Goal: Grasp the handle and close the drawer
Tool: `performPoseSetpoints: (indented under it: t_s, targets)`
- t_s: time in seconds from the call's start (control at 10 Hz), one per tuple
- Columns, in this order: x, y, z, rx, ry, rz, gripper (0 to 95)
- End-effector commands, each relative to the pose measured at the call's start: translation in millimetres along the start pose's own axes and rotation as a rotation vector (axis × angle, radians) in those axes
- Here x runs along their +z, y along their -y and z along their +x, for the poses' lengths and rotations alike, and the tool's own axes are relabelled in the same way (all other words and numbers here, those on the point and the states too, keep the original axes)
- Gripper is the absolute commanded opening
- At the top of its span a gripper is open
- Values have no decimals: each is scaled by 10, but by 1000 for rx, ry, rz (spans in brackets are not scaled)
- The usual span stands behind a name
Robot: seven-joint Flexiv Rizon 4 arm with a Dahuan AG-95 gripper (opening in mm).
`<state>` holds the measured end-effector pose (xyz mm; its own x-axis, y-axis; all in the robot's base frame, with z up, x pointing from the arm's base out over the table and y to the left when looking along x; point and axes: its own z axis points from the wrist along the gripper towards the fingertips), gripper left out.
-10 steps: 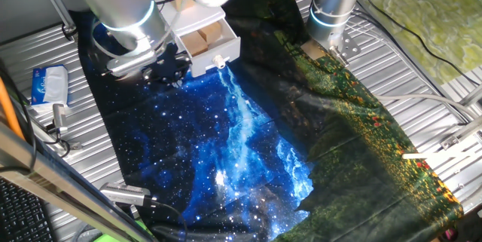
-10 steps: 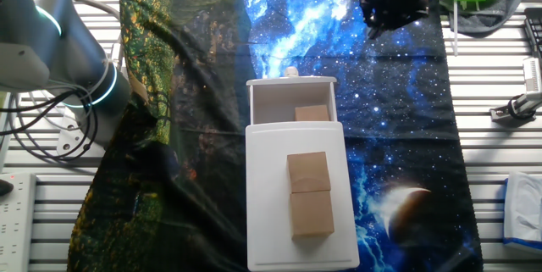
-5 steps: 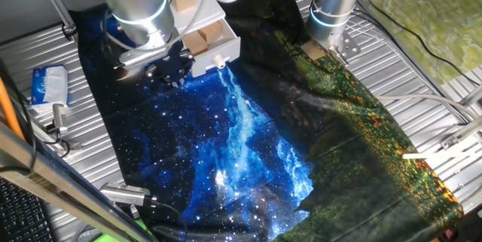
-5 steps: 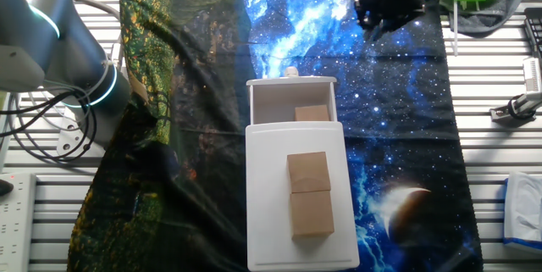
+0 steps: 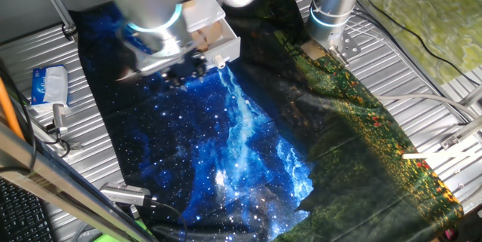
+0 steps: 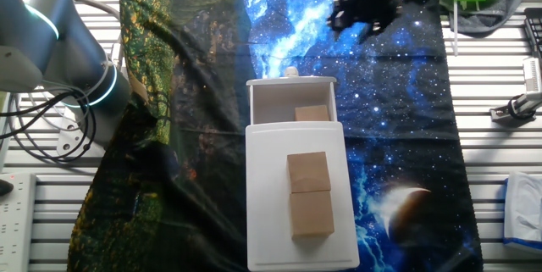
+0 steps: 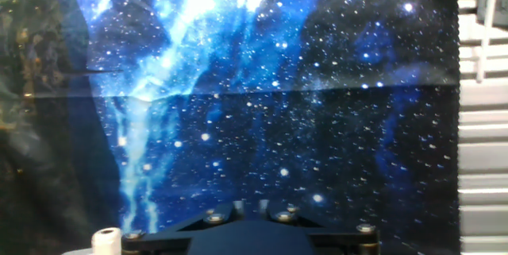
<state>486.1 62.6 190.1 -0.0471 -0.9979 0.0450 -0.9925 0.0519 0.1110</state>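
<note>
- Gripper: has shifted sideways toward the drawer front since a second ago; its fingers are parted.
- Handle: untouched, at the centre of the front.
- Drawer: open; the grasp looks imminent.

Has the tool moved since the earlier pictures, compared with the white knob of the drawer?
Yes. In the other fixed view the tool has shifted left toward the line of the handle, but it remains beyond the drawer front, not touching the knob.

Gripper motion-blurred; fingers parted.
</note>
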Motion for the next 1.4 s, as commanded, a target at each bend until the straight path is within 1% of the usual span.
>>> performPoseSetpoints:
  t_s: [0.1, 0.2, 0.4, 0.6, 0.8, 0.9, 1.0, 1.1, 1.3, 1.4]
  targets:
    - [79, -145, 15, 10, 2, -7, 380]
    - [140, -255, 38, 14, 3, -5, 380]
    - [222, -404, 65, 4, 1, 0, 380]
    - [223, -401, 70, -6, -1, -1, 380]
    - [224, -400, 70, 10, -6, 2, 380]
    - [224, -400, 70, 16, -9, 2, 190]
    - [224, -400, 70, 25, -16, 4, 190]
    - [224, -400, 70, 48, -17, 8, 0]
    - [224, -400, 70, 88, -18, 15, 0]
    - [224, -400, 70, 89, -22, 16, 0]
